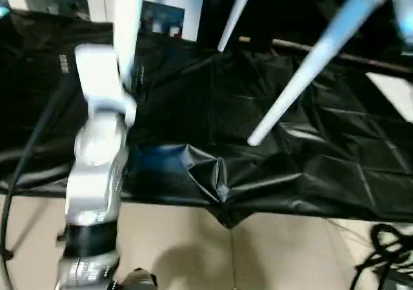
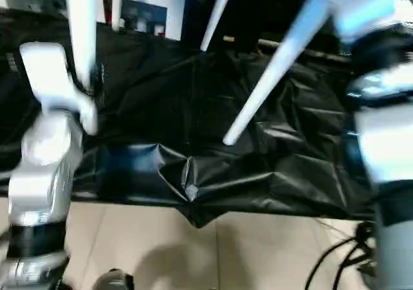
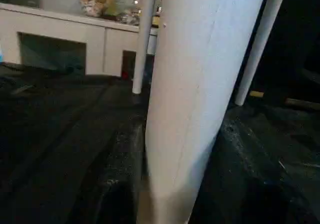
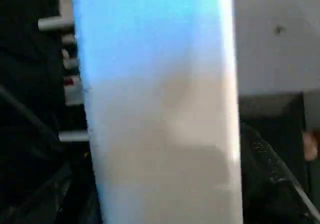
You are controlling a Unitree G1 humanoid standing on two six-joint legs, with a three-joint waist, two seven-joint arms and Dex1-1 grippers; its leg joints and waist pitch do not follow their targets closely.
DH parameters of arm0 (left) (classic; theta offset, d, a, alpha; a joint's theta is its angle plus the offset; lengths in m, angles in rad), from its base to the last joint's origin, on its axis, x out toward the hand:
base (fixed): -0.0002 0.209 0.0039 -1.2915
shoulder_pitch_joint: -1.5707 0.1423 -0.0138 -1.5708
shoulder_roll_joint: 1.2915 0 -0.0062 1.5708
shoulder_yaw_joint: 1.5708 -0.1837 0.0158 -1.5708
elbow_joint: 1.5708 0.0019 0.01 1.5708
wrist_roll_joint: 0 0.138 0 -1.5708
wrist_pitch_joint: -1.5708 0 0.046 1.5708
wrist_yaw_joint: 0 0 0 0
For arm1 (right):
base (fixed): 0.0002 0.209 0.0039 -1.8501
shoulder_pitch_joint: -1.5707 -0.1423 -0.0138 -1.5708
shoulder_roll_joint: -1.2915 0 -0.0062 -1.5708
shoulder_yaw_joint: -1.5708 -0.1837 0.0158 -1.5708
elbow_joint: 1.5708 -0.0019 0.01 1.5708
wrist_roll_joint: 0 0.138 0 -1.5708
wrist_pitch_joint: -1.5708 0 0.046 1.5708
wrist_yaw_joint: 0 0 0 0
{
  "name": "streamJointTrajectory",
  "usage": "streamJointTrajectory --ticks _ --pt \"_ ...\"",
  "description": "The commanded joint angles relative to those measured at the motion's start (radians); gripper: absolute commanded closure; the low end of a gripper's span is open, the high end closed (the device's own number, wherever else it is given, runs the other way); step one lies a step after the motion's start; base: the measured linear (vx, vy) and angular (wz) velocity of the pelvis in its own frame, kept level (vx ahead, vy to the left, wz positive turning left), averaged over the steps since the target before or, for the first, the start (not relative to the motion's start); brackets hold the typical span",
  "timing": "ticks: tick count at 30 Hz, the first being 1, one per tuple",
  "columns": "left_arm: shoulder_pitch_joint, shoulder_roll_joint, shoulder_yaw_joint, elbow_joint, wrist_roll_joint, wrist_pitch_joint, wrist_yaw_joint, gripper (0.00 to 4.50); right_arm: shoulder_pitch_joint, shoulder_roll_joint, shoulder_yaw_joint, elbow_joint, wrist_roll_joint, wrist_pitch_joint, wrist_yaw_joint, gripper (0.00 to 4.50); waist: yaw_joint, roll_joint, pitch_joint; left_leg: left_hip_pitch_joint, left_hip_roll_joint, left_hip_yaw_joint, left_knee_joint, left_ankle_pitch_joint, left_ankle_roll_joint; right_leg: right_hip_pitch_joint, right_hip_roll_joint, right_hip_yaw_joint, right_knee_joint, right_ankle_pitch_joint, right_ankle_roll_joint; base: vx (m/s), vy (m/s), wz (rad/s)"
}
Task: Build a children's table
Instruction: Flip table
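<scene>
The children's table (image 1: 322, 51) hangs legs-down over the black sheet (image 1: 290, 154) at twelve o'clock: light, stiff, slippery tubing (grip legs near the sockets). The left pincer is partly open and closing, the right one nearly shut.

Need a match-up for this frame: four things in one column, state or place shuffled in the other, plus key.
1. leg beside the left forearm
2. right-hand leg
3. black sheet
4. cables

A. on the floor
B. slanted
C. upright
D. creased at its front edge

Pairs: 1-C, 2-B, 3-D, 4-A
</scene>
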Motion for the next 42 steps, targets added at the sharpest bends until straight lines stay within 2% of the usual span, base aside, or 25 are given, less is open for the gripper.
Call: streamJointTrajectory --ticks 1,7,9,13,15,16,17,18,19,20,21,22,23,24,25,26,29,30,32,34,35,36,38,39,42 --pt "-0.006 0.013 0.037 0.035 0.015 0.021 0.011 2.61 0.053 -0.01 0.016 0.085 0.036 0.016 0.192 2.58 -0.018 0.04 -0.051 0.086 0.051 -0.055 -0.079 -0.766 -0.185 -0.052 -0.042 0.024 -0.109 -0.436 -0.092 0.0 0.0 0.0" --pt "0.014 0.031 0.017 0.04 0.026 0.022 0.008 2.75 0.073 0.029 0.034 0.087 0.034 -0.033 0.257 2.58 -0.032 0.038 -0.048 0.074 0.052 -0.067 -0.093 -0.834 -0.216 -0.037 -0.044 0.008 -0.104 -0.466 -0.09 0.0 0.0 0.0" --pt "0.022 0.038 0.011 0.038 0.021 0.022 0.006 2.76 0.075 0.037 0.028 0.084 0.039 -0.041 0.266 2.02 -0.034 0.039 -0.045 0.079 0.051 -0.065 -0.094 -0.869 -0.218 -0.043 -0.042 0.003 -0.108 -0.476 -0.094 0.0 0.0 0.0" --pt "0.016 0.051 0.002 0.044 0.018 0.015 -0.006 2.78 0.079 0.042 0.018 0.065 0.053 -0.044 0.283 1.73 -0.04 0.045 -0.037 0.082 0.052 -0.059 -0.1 -0.933 -0.219 -0.044 -0.034 -0.017 -0.112 -0.531 -0.092 0.0 0.0 0.0" --pt "-0.002 0.059 0.002 0.066 0.018 0.008 -0.012 2.78 0.084 0.043 0.012 0.053 0.063 -0.047 0.291 1.52 -0.036 0.057 -0.037 0.063 0.055 -0.043 -0.134 -0.971 -0.232 -0.027 -0.01 -0.036 -0.081 -0.499 -0.104 0.0 0.0 0.0" --pt "-0.006 0.062 0.002 0.073 0.019 0.005 -0.014 2.78 0.085 0.044 0.011 0.051 0.064 -0.049 0.292 1.47 -0.02 0.059 -0.038 0.02 0.06 -0.01 -0.187 -0.995 -0.231 0.009 0.018 -0.05 -0.005 -0.43 -0.124 -0.056 -0.009 0.02" --pt "-0.015 0.071 0.001 0.09 0.021 -0.004 -0.017 2.78 0.088 0.045 0.005 0.048 0.072 -0.057 0.293 1.39 0.008 0.054 -0.047 -0.004 0.06 0.015 -0.212 -0.967 -0.221 0.045 0.019 -0.044 0.075 -0.355 -0.132 -0.096 -0.03 0.2" --pt "-0.024 0.079 0.001 0.107 0.022 -0.011 -0.019 2.78 0.094 0.047 0.001 0.041 0.081 -0.062 0.299 1.3 0.014 -0.006 -0.052 0.064 0.043 0.052 -0.113 -0.745 -0.207 -0.059 -0.046 0.02 -0.028 -0.605 -0.113 -0.096 -0.03 0.2" --pt "-0.024 0.079 0.001 0.107 0.022 -0.011 -0.019 2.78 0.094 0.047 0.001 0.041 0.081 -0.062 0.299 1.18 0.014 -0.006 -0.052 0.064 0.043 0.052 -0.113 -0.745 -0.207 -0.059 -0.046 0.02 -0.028 -0.605 -0.113 -0.012 -0.099 0.2" --pt "-0.033 0.088 0.0 0.123 0.023 -0.018 -0.022 2.78 0.099 0.049 -0.006 0.035 0.09 -0.066 0.308 1.18 -0.028 -0.014 -0.021 0.083 0.007 -0.1 0.148 -0.286 -0.086 -0.078 -0.196 0.105 -0.189 -1.018 -0.068 0.07 -0.035 -0.32" --pt "-0.035 0.091 -0.001 0.128 0.024 -0.021 -0.024 2.78 0.101 0.05 -0.008 0.032 0.093 -0.067 0.311 1.04 -0.023 -0.003 -0.026 0.037 -0.005 -0.137 0.129 -0.193 -0.097 0.008 -0.184 0.073 -0.145 -0.933 -0.101 0.07 -0.035 -0.32" --pt "-0.038 0.097 -0.003 0.136 0.024 -0.024 -0.026 2.78 0.103 0.053 -0.014 0.029 0.095 -0.067 0.318 1.04 -0.026 0.036 -0.042 0.074 0.03 -0.121 0.016 -0.374 -0.169 0.006 -0.088 -0.013 -0.097 -0.671 -0.132 0.03 0.074 -0.32" --pt "-0.038 0.097 -0.003 0.136 0.024 -0.024 -0.026 2.78 0.103 0.053 -0.014 0.029 0.095 -0.067 0.318 1.04 -0.033 0.055 -0.034 0.089 0.042 -0.125 -0.03 -0.579 -0.185 -0.027 -0.028 -0.024 -0.065 -0.504 -0.131 -0.07 0.035 0.06" --pt "-0.038 0.097 -0.003 0.136 0.024 -0.024 -0.026 2.78 0.103 0.053 -0.014 0.029 0.095 -0.067 0.318 1.04 -0.057 0.069 -0.045 0.087 0.063 -0.139 -0.081 -0.771 -0.191 0.0 -0.01 -0.036 -0.028 -0.205 -0.167 -0.07 0.035 0.06" --pt "-0.038 0.097 -0.003 0.136 0.024 -0.024 -0.026 2.78 0.103 0.053 -0.014 0.029 0.095 -0.067 0.318 1.04 -0.062 0.078 -0.039 0.081 0.066 -0.139 -0.101 -0.825 -0.175 0.01 -0.01 -0.042 -0.028 -0.142 -0.174 -0.111 0.015 0.0" --pt "-0.038 0.097 -0.003 0.136 0.024 -0.024 -0.026 2.78 0.103 0.053 -0.014 0.029 0.095 -0.067 0.318 1.04 -0.067 0.078 -0.031 0.089 0.065 -0.129 -0.118 -0.903 -0.145 0.021 -0.017 -0.046 -0.042 -0.15 -0.164 -0.054 0.008 0.0" --pt "-0.044 0.102 -0.003 0.146 0.023 -0.028 -0.028 2.81 0.106 0.055 -0.018 0.025 0.098 -0.073 0.322 0.97 -0.068 0.054 -0.025 0.129 0.043 -0.098 -0.089 -0.858 -0.127 0.001 -0.039 -0.048 -0.115 -0.426 -0.111 -0.025 -0.016 0.03" --pt "-0.049 0.108 -0.002 0.159 0.023 -0.032 -0.033 2.82 0.108 0.062 -0.031 0.016 0.113 -0.106 0.306 0.94 -0.066 0.046 -0.031 0.135 0.039 -0.093 -0.079 -0.807 -0.12 0.009 -0.05 -0.047 -0.129 -0.485 -0.09 -0.019 -0.057 0.08" --pt "-0.071 0.135 -0.005 0.213 0.025 -0.05 -0.055 2.82 0.129 0.11 -0.11 -0.039 0.22 -0.224 0.259 0.94 -0.058 0.041 -0.032 0.127 0.038 -0.09 -0.078 -0.712 -0.108 0.018 -0.067 -0.041 -0.143 -0.521 -0.065 -0.006 -0.07 0.01" --pt "-0.079 0.147 -0.006 0.241 0.025 -0.066 -0.062 2.85 0.153 0.14 -0.159 -0.087 0.3 -0.249 0.268 0.94 -0.058 0.043 -0.035 0.119 0.039 -0.091 -0.082 -0.668 -0.102 0.026 -0.072 -0.044 -0.146 -0.529 -0.055 -0.003 -0.067 -0.07" --pt "-0.086 0.156 -0.007 0.261 0.029 -0.076 -0.061 2.86 0.175 0.162 -0.201 -0.142 0.372 -0.247 0.282 0.94 -0.052 0.037 -0.046 0.101 0.046 -0.096 -0.087 -0.573 -0.105 0.044 -0.079 -0.036 -0.136 -0.474 -0.068 -0.011 -0.053 -0.1" --pt "-0.088 0.159 -0.007 0.266 0.03 -0.079 -0.062 2.86 0.182 0.168 -0.211 -0.159 0.392 -0.246 0.288 0.94 -0.047 0.042 -0.046 0.103 0.048 -0.095 -0.089 -0.55 -0.108 0.04 -0.08 -0.031 -0.134 -0.447 -0.081 -0.011 -0.053 -0.1" --pt "-0.092 0.169 -0.007 0.285 0.035 -0.086 -0.062 2.86 0.201 0.184 -0.239 -0.208 0.441 -0.238 0.29 0.94 -0.029 0.028 -0.059 0.092 0.046 -0.08 -0.086 -0.395 -0.104 0.036 -0.071 -0.015 -0.11 -0.292 -0.141 -0.033 -0.052 0.01" --pt "-0.096 0.176 -0.004 0.306 0.041 -0.1 -0.063 2.86 0.221 0.199 -0.265 -0.255 0.482 -0.214 0.292 0.94 -0.023 0.028 -0.053 0.091 0.046 -0.073 -0.088 -0.369 -0.098 0.023 -0.064 -0.012 -0.108 -0.303 -0.153 -0.032 -0.053 0.04" --pt "-0.095 0.201 -0.001 0.351 0.042 -0.138 -0.084 2.86 0.298 0.238 -0.307 -0.393 0.574 -0.153 0.27 0.94 -0.024 0.031 -0.042 0.098 0.044 -0.079 -0.089 -0.526 -0.126 0.003 -0.063 -0.018 -0.126 -0.519 -0.099 0.0 0.0 0.0"
